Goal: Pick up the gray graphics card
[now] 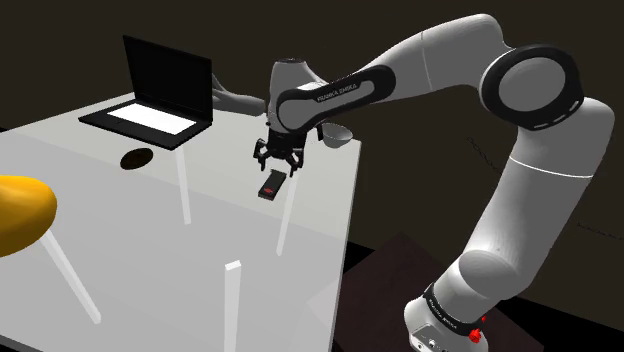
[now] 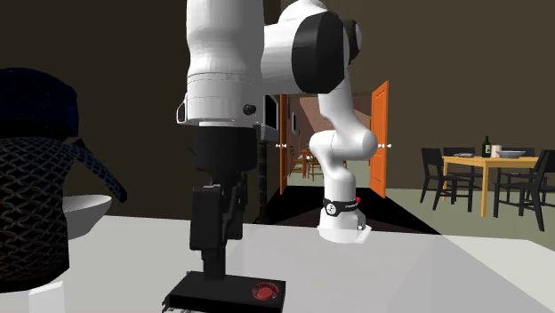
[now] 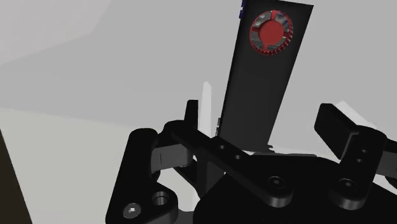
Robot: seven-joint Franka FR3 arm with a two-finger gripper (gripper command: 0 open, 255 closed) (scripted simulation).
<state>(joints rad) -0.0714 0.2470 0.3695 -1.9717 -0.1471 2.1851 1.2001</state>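
Observation:
The graphics card (image 1: 272,187) looks black with a red fan and lies flat on the white table (image 1: 150,250), near the edge on the shoulder view's right. My black gripper (image 1: 277,160) hangs just above the card's far end, pointing down. In the wrist view the card (image 3: 267,83) runs away from the gripper (image 3: 264,121), its near end lying between the two fingers, which stand apart and do not clasp it. In the second exterior view the gripper (image 2: 213,244) comes down low over the end of the card (image 2: 233,290) opposite the red fan.
An open black laptop (image 1: 150,110) stands at the table's far side, a dark oval thing (image 1: 136,158) lies in front of it, and a white bowl (image 1: 337,133) sits behind the gripper. A yellow object (image 1: 20,212) is at the shoulder view's left edge. A dark patterned object (image 2: 36,204) rises beside the card.

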